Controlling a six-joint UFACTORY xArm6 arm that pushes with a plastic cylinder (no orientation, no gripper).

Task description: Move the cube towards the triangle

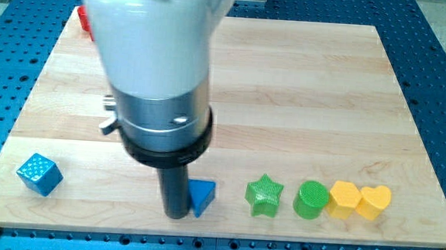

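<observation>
A blue cube (39,173) sits at the view's bottom left of the wooden board (303,91). A blue triangle (201,196) lies at the view's bottom centre. My tip (176,212) stands right against the triangle's left side, far to the right of the cube. The arm's white and grey body hides the board's upper middle.
A green star (264,194), a green cylinder (311,199), a yellow block (345,199) and a yellow heart (374,201) stand in a row to the right of the triangle. A red block (83,19) peeks out at the view's top left, mostly hidden by the arm.
</observation>
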